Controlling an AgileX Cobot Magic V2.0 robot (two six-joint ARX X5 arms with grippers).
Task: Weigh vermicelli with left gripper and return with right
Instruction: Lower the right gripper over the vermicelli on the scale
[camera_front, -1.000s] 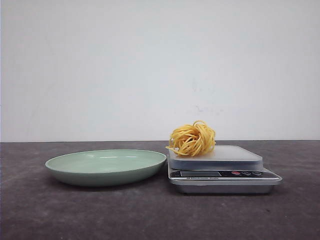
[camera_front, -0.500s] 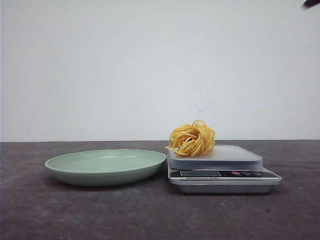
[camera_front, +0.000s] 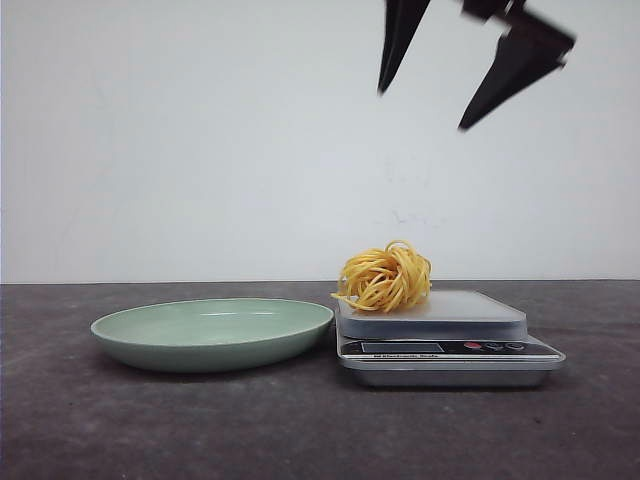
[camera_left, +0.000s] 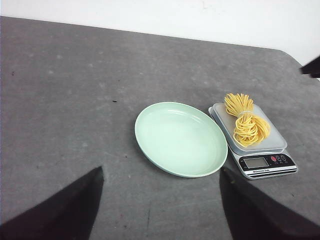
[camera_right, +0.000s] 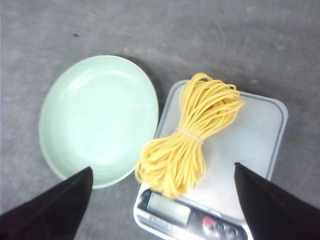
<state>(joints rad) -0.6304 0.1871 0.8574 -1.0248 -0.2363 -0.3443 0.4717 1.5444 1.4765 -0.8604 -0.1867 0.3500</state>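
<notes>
Right gripper (camera_front: 420, 110), cut off above, hangs spread over vermicelli (camera_front: 385, 277).

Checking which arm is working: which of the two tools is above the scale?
The right tool, open, hangs above the scale holding the vermicelli. The left tool is nowhere in the front view.

Vermicelli (camera_front: 385, 277): golden-yellow strand bundle (tied at middle), lying on scale platform (camera_front: 470, 306), overhanging edge nearest plate (camera_front: 150, 340).

The right claw (camera_front: 422, 110) is cut off above; the scale (camera_front: 447, 346) readout is illegible.
</notes>
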